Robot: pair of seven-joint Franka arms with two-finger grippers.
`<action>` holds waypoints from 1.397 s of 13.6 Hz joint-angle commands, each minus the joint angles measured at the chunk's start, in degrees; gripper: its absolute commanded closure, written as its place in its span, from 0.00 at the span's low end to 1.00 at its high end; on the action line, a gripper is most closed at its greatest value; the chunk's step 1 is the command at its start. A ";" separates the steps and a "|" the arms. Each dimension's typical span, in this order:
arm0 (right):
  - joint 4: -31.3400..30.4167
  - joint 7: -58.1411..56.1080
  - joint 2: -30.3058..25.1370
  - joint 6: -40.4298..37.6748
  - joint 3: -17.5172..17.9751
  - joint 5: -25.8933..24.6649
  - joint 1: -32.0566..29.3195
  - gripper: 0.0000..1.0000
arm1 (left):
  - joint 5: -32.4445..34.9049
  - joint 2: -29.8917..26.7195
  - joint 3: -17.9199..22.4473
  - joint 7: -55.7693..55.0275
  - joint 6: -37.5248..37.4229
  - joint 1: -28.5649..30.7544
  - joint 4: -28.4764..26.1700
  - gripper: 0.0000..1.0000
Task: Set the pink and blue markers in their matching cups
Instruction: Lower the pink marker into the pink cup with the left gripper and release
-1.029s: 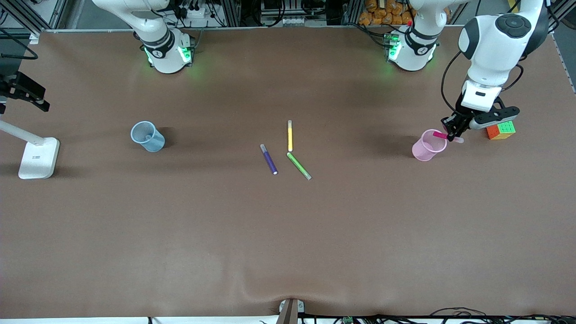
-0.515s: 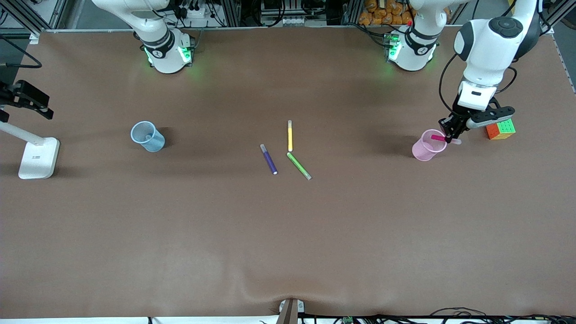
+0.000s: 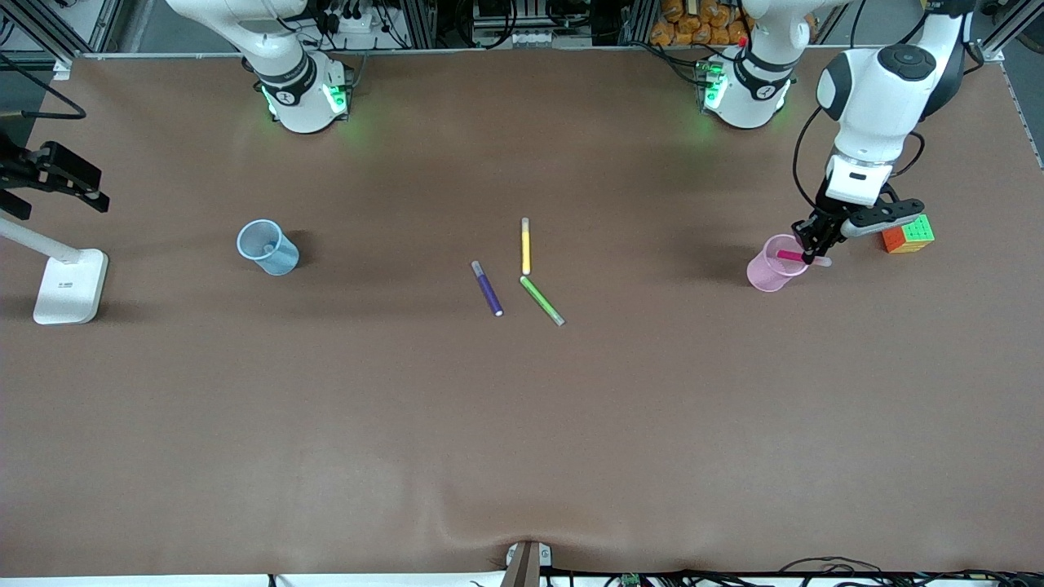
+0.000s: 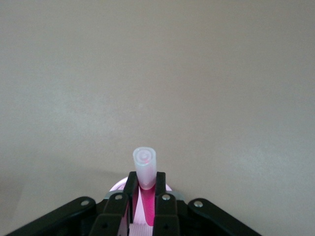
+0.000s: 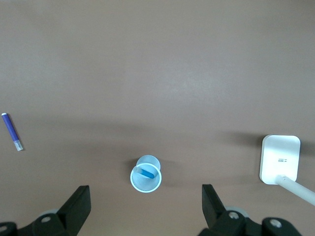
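My left gripper (image 3: 810,244) is shut on the pink marker (image 3: 793,256) and holds it over the rim of the pink cup (image 3: 773,267). The marker lies nearly level, its pink end over the cup's mouth and its pale cap (image 4: 144,166) sticking out past the fingers (image 4: 129,187). In the left wrist view the pink cup (image 4: 117,186) shows just under the gripper (image 4: 145,186). The blue marker (image 5: 147,172) lies inside the blue cup (image 5: 146,177). My right gripper (image 3: 53,183) hangs open high over the right arm's end of the table, away from the blue cup (image 3: 267,247).
A purple marker (image 3: 488,289), a yellow marker (image 3: 526,245) and a green marker (image 3: 541,301) lie together mid-table. A colour cube (image 3: 907,235) sits beside the pink cup, close to the left gripper. A white lamp base (image 3: 71,285) stands at the right arm's end.
The left gripper has come down and moved toward the pink cup with the pink marker, whose pink end is now over the cup's mouth. The right gripper has drifted slightly.
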 commanded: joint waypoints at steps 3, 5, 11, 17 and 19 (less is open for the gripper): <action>1.17 3.67 0.66 -1.68 -0.20 0.97 0.18 0.00 | 0.76 2.94 -0.41 0.95 4.65 1.74 -1.24 1.00; 1.17 12.10 0.57 -1.86 -0.11 1.06 0.79 0.00 | 0.76 3.81 -0.41 1.21 4.57 1.74 -1.15 0.71; 1.26 13.45 0.57 -2.21 -0.28 2.64 1.76 0.00 | 0.76 4.43 -0.41 1.65 3.69 1.83 1.03 0.00; 1.26 12.31 0.66 -1.77 -0.46 2.21 1.41 0.00 | 0.76 3.82 -0.23 1.83 -18.67 2.00 14.37 0.00; 1.26 12.22 0.66 -1.51 -0.46 0.72 1.67 0.00 | 0.76 3.90 -0.15 1.91 -28.61 2.00 21.22 0.00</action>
